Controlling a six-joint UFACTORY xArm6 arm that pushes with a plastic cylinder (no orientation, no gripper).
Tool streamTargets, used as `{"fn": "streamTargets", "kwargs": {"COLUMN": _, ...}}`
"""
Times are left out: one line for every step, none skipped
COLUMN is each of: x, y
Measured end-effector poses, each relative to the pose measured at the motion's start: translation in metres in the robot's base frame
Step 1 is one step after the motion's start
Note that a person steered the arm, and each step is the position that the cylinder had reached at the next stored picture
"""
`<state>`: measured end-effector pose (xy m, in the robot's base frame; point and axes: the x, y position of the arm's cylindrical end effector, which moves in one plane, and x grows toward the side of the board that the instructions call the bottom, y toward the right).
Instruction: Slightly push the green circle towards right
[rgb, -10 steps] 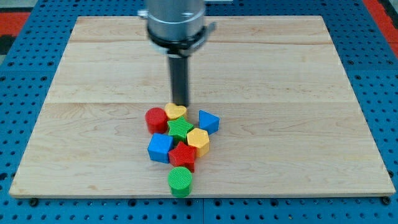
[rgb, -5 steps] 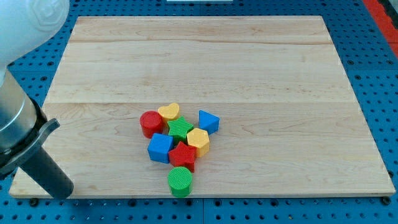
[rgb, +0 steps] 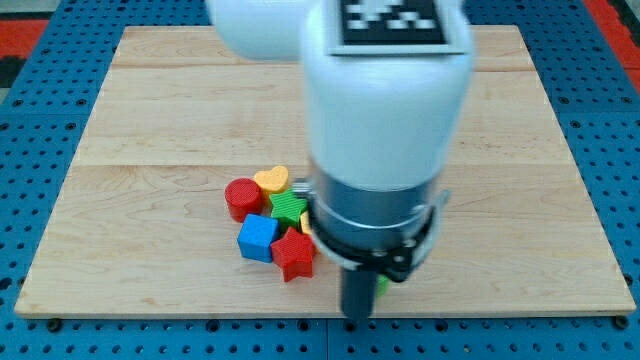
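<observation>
My tip (rgb: 357, 316) at view's bottom; green circle (rgb: 382, 284) mostly hidden, just right of rod.

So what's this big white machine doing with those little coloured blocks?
It is a robot arm that pushes blocks around a wooden board with a dark rod. My tip is down near the board's bottom edge, right of the red star. The arm hides most of the green circle, which it should nudge rightward. A red cylinder, yellow heart and blue cube sit clustered to the left.
</observation>
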<state>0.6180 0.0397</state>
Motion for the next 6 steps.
{"fn": "streamTargets", "kwargs": {"x": 0.001, "y": -0.010}}
{"fn": "streamTargets", "kwargs": {"x": -0.008, "y": -0.028}}
{"fn": "streamTargets", "kwargs": {"x": -0.033, "y": -0.013}}
{"fn": "streamTargets", "kwargs": {"x": -0.035, "y": 0.004}}
{"fn": "streamTargets", "kwargs": {"x": -0.032, "y": 0.042}}
{"fn": "streamTargets", "kwargs": {"x": -0.002, "y": -0.024}}
